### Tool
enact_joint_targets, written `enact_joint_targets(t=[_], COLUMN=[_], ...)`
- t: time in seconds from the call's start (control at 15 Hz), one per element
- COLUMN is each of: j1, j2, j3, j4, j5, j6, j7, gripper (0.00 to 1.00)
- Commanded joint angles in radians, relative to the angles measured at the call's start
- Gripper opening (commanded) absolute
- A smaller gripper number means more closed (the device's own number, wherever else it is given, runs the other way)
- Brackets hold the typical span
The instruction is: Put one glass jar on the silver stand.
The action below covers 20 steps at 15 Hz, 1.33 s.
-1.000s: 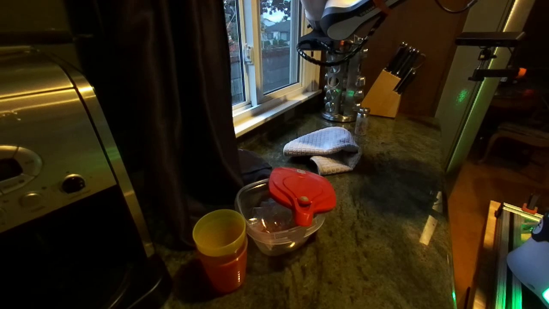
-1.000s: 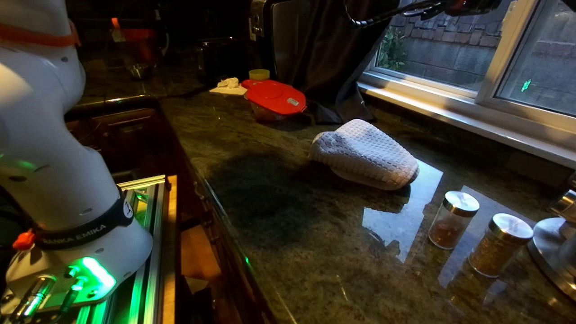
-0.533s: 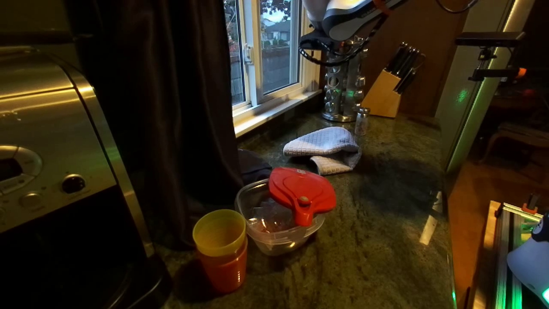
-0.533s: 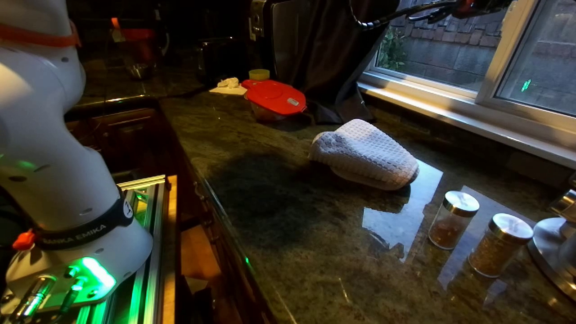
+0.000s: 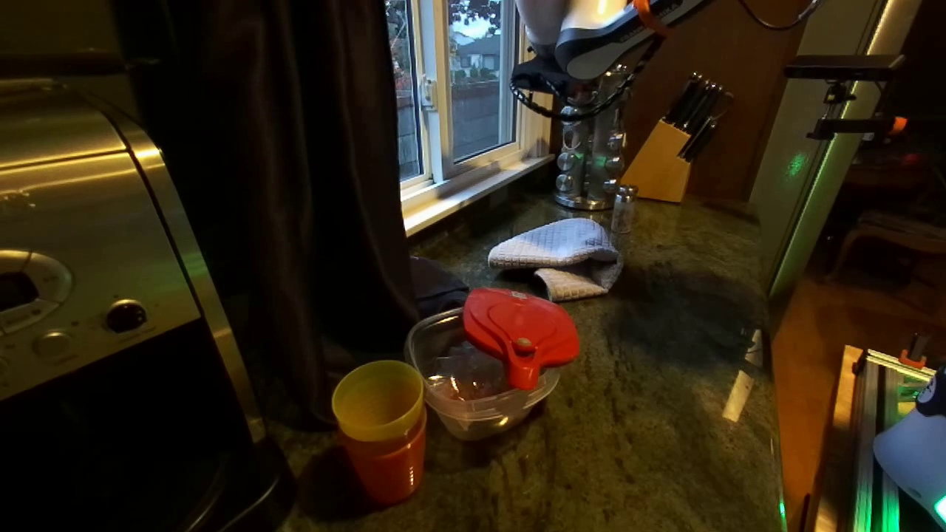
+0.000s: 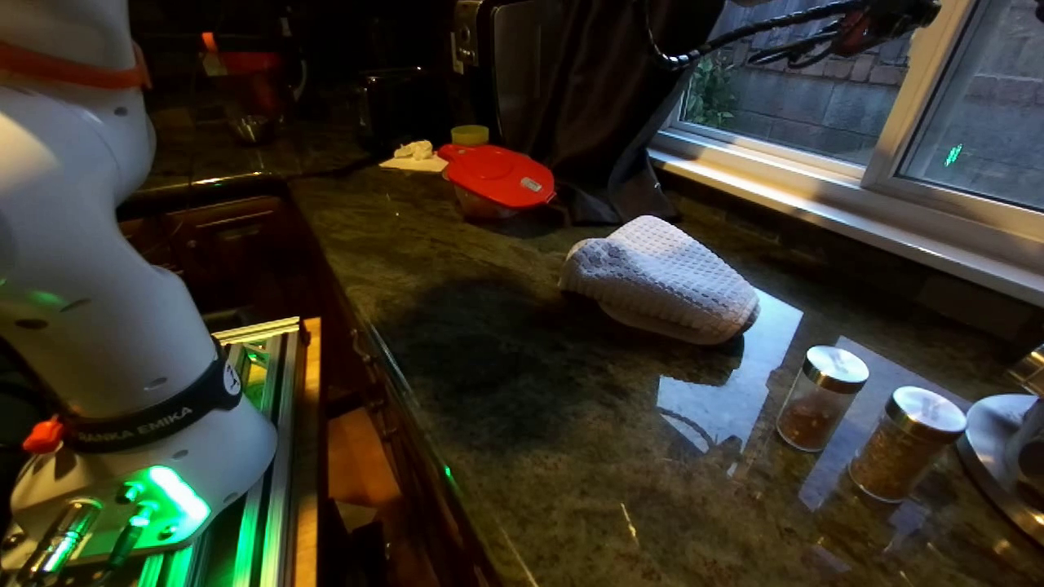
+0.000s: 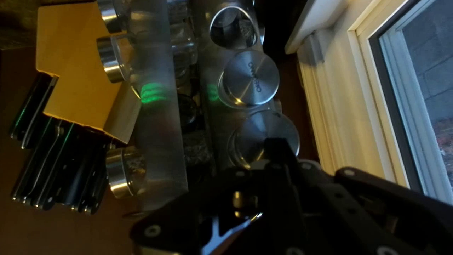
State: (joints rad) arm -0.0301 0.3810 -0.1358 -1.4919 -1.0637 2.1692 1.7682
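Observation:
The silver stand is a tall rack tower in an exterior view; its round base shows at an edge in an exterior view. In the wrist view the stand holds several jars with silver lids, and one round slot is open. Two clear glass jars, one with reddish contents and another, stand upright on the counter beside the base. A loose jar also shows in an exterior view. My gripper is shut and empty, its tips in front of a lid in the stand.
A wooden knife block stands right beside the stand. The window frame is close on its far side. A folded towel, a red-lidded container and stacked cups sit along the counter.
The stand has turned a little; its lids face another way. The arm's hand and cable have shifted slightly, lower and rightward in an exterior view. The loose jars have not moved.

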Motion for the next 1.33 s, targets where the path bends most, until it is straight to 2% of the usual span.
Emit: enact_joint_targets(t=[0.0,0.8,1.0,1.27], j1=[0.000,0.004,0.006,0.003], j2=[0.031,0.072,0.092,0.097], j3=[-0.015,-0.036,-0.040,-0.035], j4=[0.023,0.091,0.114,0.114], j5=[-0.038,-0.102,-0.112,-0.117], j6=[0.030,-0.010,-0.066,-0.059], j7=[0.080,0.312,0.311,0.323], gripper=[0.00,0.00,0.00,0.00])
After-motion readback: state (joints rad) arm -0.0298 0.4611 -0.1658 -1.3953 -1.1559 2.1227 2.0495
